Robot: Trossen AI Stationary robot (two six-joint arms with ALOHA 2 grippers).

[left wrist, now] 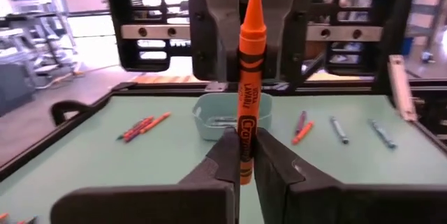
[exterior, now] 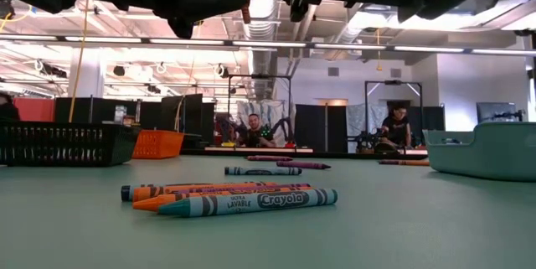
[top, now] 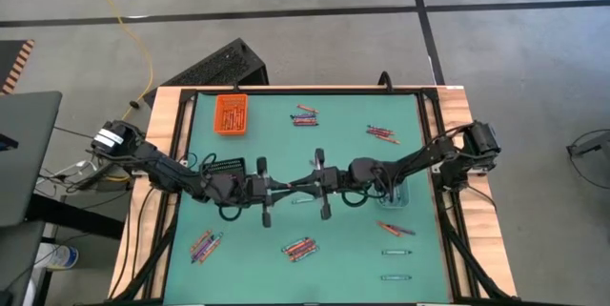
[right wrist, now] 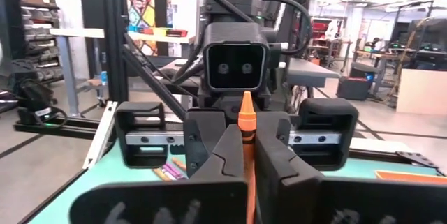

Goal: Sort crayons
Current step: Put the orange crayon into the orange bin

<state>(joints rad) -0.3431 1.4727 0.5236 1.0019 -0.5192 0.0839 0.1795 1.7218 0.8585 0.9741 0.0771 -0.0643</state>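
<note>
Nearest the low camera, a teal crayon (exterior: 247, 203) lies flat on the green table (top: 353, 249), long axis left to right and tip to the left. It fronts a small bunch (top: 299, 248) at the near middle.

At the near left, another bunch (top: 205, 245) lies slanted. Farther back on the left stand a black tray (top: 221, 166) and, beyond it, an orange tray (top: 231, 113).

Above mid-table, the left end effector (left wrist: 246, 161) is clamped on the lower part of an orange crayon (left wrist: 250, 91). This crayon stands upright, long axis vertical and tip up. The right end effector (right wrist: 246, 161) faces it head-on, fingers narrow and pressed to either side of the same crayon.

At the far middle is a mixed bunch (top: 306, 115). Right of the end effectors a pale tray (top: 394, 194) sits under the right arm. Red crayons (top: 382, 134) lie far right, an orange and a purple one near right. Two teal ones (top: 396, 252) lie nearer still, long axes left to right.
</note>
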